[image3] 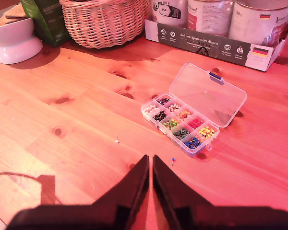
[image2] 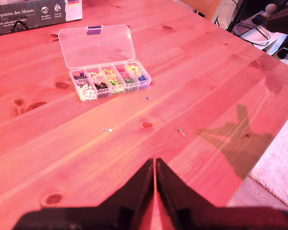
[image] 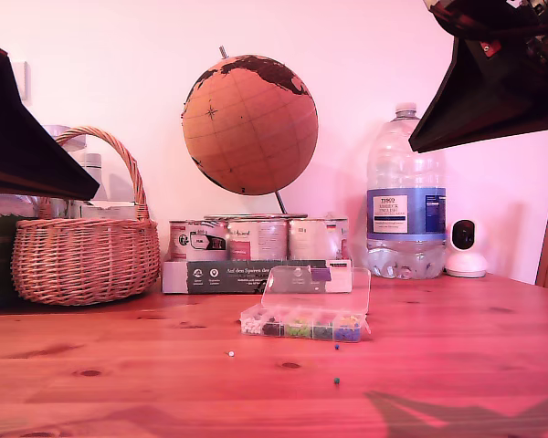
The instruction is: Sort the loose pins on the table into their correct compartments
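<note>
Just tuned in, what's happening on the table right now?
Nothing is being handled yet. My first gripper and my second gripper are both shut and empty, held above the table. The clear organiser box sits open with its lid back. A white pin and a green pin lie loose on the wood in front of it; the wrist views also show a small blue pin near the box.

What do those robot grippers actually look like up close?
My first gripper and my second gripper both look matte black: two flat, wedge-shaped fingers tapering to narrow tips. In the exterior view, dark angular arm parts show a small red detail; no markings are legible.
</note>
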